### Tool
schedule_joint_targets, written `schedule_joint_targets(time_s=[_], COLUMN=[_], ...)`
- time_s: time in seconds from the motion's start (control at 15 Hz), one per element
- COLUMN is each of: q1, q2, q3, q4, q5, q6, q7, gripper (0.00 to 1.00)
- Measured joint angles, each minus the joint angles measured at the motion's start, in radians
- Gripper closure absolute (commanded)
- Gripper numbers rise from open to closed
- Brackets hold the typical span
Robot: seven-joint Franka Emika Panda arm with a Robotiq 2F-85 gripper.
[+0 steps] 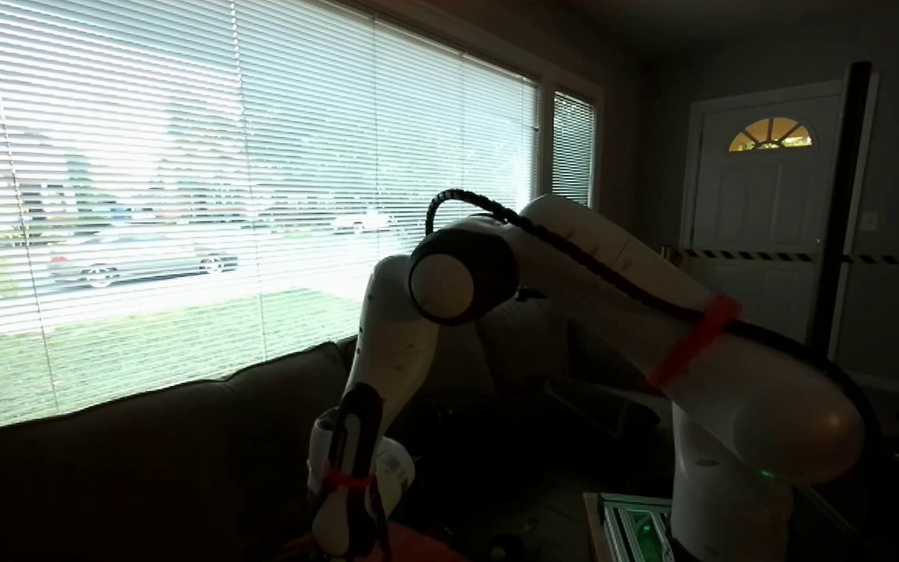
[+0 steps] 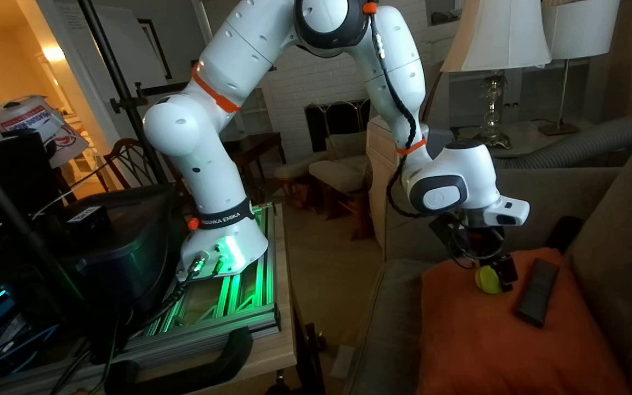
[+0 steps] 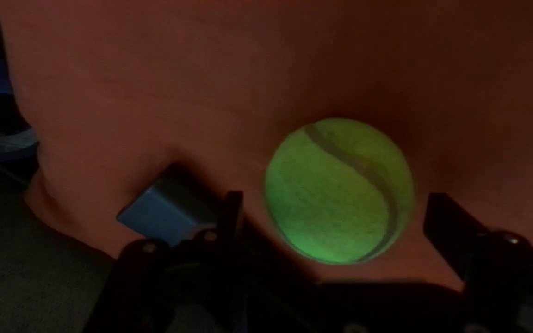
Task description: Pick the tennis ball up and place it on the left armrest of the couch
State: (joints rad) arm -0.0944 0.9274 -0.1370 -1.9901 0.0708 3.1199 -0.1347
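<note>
Two fingers (image 3: 449, 226) stand spread around the tennis ball (image 3: 339, 191), with a sliver of orange pillow (image 3: 132, 101) showing on either side in the wrist view, so we judge the gripper (image 3: 333, 201) well placed for a pinch it has not yet made. The ball looks to rest on that pillow, and the soft bed is our first worry: pressed, it may sink or tip and let the ball roll. The ball sits closer to one finger than to the other, so an uneven first touch could nudge it before both sides bear. On the wider side lies a dark bar (image 2: 537, 293), perhaps a remote, running partly behind that finger in the wrist view; a low close might catch its edge. Later, the padded end of the couch (image 2: 393, 312) beyond the pillow, which we take for the left armrest (image 2: 546, 192), could shed a round thing let go with any push, and a grey ribbed hose (image 2: 579, 146) runs close by it; whether it lies on the top or behind, we cannot tell. The couch is brown and backs onto a wide window (image 1: 223, 195) with blinds, whose glare leaves the foreground so dim in an exterior view that we cannot find the ball there. Two lamps (image 2: 497, 38) stand past the armrest, and across the room striped tape (image 1: 777, 256) runs in front of a pale door (image 1: 765, 195).
</note>
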Motion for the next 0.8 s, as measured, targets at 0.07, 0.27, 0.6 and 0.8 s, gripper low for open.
schedule_joint_targets(time_s=[0.07,0.27,0.6,0.8], q1=[0.003,0.016,0.054,0.056], q2=[0.007,0.008,-0.011,-0.028], q3=[0.000,-0.010,-0.053,-0.049], q4=[0.013,0.029,0.027,0.020], q5=[-0.002,-0.005,-0.009,-0.015], q6=[0.000,-0.001,-0.021,-0.052], q7=[0.007,0.019,0.038,0.038], gripper=[0.00,0.00,0.00,0.00])
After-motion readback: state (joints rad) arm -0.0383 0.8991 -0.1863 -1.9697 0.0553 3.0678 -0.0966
